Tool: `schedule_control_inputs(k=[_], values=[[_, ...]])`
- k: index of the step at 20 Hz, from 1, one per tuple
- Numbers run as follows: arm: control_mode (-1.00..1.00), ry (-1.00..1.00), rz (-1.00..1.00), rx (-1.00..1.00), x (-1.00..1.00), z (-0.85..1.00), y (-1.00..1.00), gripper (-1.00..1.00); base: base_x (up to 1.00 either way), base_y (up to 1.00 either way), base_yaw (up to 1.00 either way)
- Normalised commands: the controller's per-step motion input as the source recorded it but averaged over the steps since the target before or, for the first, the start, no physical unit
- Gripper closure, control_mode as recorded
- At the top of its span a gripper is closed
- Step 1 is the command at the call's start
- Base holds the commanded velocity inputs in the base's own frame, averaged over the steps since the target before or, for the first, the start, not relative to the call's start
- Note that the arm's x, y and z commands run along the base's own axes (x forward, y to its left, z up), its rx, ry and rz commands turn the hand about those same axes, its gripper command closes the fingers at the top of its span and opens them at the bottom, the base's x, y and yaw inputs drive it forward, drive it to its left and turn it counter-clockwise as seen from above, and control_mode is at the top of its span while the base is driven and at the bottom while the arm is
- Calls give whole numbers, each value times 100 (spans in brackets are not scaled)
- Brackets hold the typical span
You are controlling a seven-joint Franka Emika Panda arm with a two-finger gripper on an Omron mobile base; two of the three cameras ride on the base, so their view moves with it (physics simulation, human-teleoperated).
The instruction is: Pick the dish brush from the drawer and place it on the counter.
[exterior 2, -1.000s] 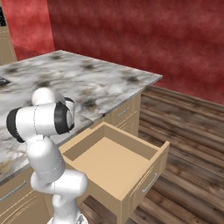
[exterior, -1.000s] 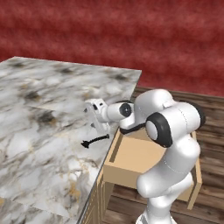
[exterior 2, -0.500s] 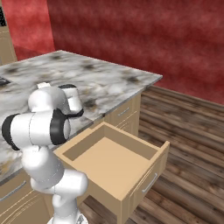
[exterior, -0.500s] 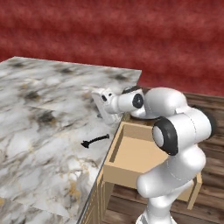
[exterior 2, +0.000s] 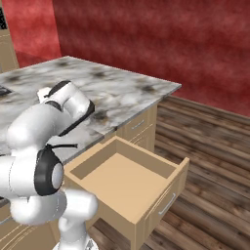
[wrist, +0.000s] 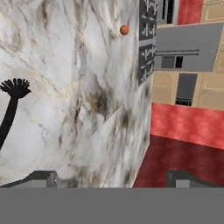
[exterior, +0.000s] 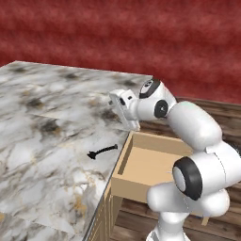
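A deep red wall (exterior: 141, 33) closed the back of the kitchen, with dark wood floor (exterior 2: 215, 146) running below it at the right of the right base view. The marbled tabletop (exterior: 42, 117) filled the left half of the left base view, white-grey with brown and black veins, on tan cabinets (exterior 2: 139, 128). The brush (exterior: 102, 151) lay flat on the tabletop near its right edge, just left of the drawer, at the centre of the left base view; in the hand view it showed at the left edge (wrist: 11, 109), tufted head up and handle running down out of frame. The drawer (exterior: 141, 164) stood pulled out, its flat bottom bare, at lower centre of both base views (exterior 2: 122, 180). The pincer (exterior: 123, 109) hung above the tabletop's edge, up and to the right of the brush and apart from it, just past the drawer's far corner. Its jaws stood wide apart and held nothing; in the hand view the two tips sat at the far left and right of the bottom, with only stone and red wall between them. A small orange ball (wrist: 124, 29) rested on the stone at the upper centre of the hand view, well apart from the brush.
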Motion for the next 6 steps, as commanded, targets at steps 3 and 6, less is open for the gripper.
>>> schedule_control_inputs(k=[3, 6], values=[[-100, 48, 0, -10, -78, 92, -62, -100, 0, 0, 0], [-100, 68, -5, -10, -70, 66, -69, -100, 0, 0, 0]])
